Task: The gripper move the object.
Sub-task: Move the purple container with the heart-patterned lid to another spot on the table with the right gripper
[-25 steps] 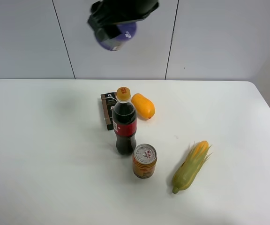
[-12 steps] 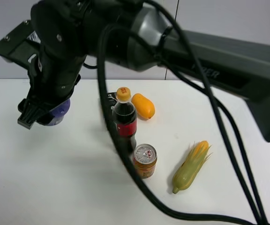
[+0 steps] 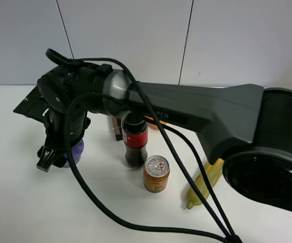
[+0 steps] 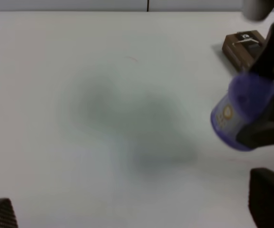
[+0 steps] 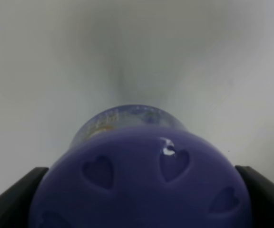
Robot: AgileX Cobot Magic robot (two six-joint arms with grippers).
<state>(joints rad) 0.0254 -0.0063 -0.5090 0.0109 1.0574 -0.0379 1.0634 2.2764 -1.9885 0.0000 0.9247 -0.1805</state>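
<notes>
Exterior high shows one purple container (image 3: 77, 150), one can (image 3: 156, 174), one bottle (image 3: 135, 140)

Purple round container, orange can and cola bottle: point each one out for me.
small round purple container (image 5: 141, 190): right wrist view, on its heart-slotted lid.
orange-labelled metal can (image 3: 156, 183): exterior high view, on its orange label.
dark plastic cola bottle (image 3: 135, 137): exterior high view, on its red label.

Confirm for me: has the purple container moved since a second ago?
Yes. In the exterior high view the purple container was up above the cola bottle; it is now low, left of the bottle, held in the right gripper.
</notes>
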